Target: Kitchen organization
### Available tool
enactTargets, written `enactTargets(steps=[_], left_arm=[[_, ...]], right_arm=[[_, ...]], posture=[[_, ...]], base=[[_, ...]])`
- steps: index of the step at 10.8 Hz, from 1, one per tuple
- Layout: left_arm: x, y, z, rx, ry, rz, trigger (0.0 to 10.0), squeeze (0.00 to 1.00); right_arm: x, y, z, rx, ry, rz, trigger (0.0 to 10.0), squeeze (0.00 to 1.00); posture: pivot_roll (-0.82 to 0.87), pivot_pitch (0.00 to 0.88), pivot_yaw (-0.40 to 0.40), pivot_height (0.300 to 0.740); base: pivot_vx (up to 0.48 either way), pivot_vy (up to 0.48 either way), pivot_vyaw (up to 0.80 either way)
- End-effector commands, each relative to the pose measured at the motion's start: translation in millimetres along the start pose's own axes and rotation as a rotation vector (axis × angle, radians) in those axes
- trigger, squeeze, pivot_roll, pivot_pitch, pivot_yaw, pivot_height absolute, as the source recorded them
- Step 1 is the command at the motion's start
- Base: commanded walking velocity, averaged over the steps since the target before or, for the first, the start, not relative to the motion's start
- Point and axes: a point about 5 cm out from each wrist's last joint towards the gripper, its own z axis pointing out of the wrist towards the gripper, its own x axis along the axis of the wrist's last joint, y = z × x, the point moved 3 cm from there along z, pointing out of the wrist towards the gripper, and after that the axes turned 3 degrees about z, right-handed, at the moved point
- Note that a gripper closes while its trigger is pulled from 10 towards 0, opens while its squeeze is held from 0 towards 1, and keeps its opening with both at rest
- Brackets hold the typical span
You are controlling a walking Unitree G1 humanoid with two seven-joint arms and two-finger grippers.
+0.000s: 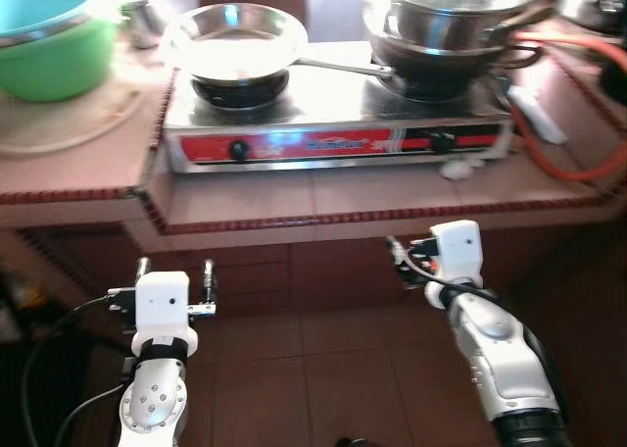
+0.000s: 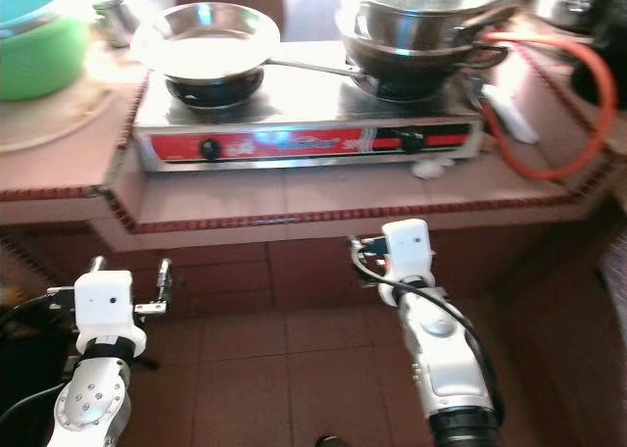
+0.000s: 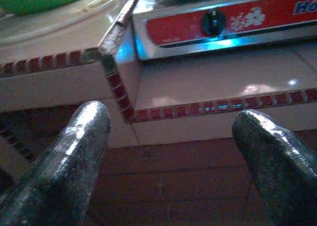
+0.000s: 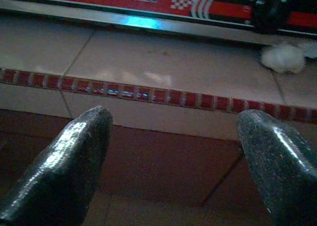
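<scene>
I stand before a tiled kitchen counter (image 1: 323, 197) edged with a band of small red tiles. On it sits a two-burner stainless gas stove with a red front panel (image 1: 333, 124) and two black knobs. A shiny round steel frying pan (image 1: 235, 40) rests on the stove's left burner, its long handle reaching toward the right burner. On that right burner is a dark wok-like pan with a large steel pot stacked in it (image 1: 451, 25). To the left of the stove, on the raised part of the counter, a green plastic basin with a blue bowl nested inside (image 1: 49, 35) stands on a pale round tray. An orange gas hose (image 1: 578, 168) loops along the counter at the right of the stove, and a small white crumpled wad (image 1: 456, 168) lies just in front of the stove's right knob.

My left gripper (image 1: 176, 271) hovers below the counter edge, in front of the dark wall under it, fingers spread apart and empty. My right gripper (image 1: 404, 256) hangs lower right, also beneath the counter lip; its wrist view shows its two black fingers (image 4: 74, 156) parted with nothing between them, aimed at the red tile band.
</scene>
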Motion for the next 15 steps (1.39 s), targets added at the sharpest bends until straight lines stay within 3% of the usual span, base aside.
enactTargets(steps=[1, 4, 5, 6, 8, 11, 15], left_arm=[[-5, -0.9, -1.6, 0.009, -0.019, 0.002, 10.0, 0.0], [1, -3.8, 2.3, 0.03, 0.012, -0.02, 10.0, 0.0], [5, -0.8, 5.8, 0.005, 0.032, 0.0, 10.0, 0.0], [7, 6.3, 9.8, -0.062, 0.045, -0.059, 10.0, 0.0], [13, 16.8, 12.0, -0.158, 0.075, -0.062, 10.0, 0.0], [20, 19.0, 11.2, -0.272, 0.101, -0.043, 10.0, 0.0], [21, 25.5, 8.5, -0.313, 0.098, -0.036, 10.0, 0.0]], right_arm=[[1, 0.2, -0.3, 0.009, 0.0, 0.006, 10.0, 0.0], [2, -3.8, 0.0, 0.004, 0.015, 0.032, 10.0, 0.0], [4, -9.7, 0.4, 0.02, 0.02, 0.035, 10.0, 0.0], [10, -13.4, 0.1, 0.033, 0.048, 0.05, 10.0, 0.0], [11, -10.0, -5.7, 0.029, 0.066, 0.048, 10.0, 0.0], [7, 1.1, -23.5, 0.0, 0.082, 0.047, 10.0, 0.0], [3, -0.3, -29.9, -0.031, 0.073, 0.068, 10.0, 0.0]], posture=[[-0.06, 0.144, 0.005, 0.74], [-0.06, 0.136, 0.013, 0.74], [-0.06, 0.135, 0.013, 0.74], [-0.07, 0.13, 0.017, 0.74], [-0.07, 0.132, 0.018, 0.74], [-0.08, 0.141, 0.043, 0.74], [-0.1, 0.161, 0.066, 0.74]], base=[[0.0, 0.0, -0.77], [0.0, 0.0, -0.77], [0.0, 0.0, -0.77], [0.0, 0.0, -0.52], [0.0, 0.0, 0.0], [0.0, 0.0, 0.0], [0.0, -0.063, 0.0]])
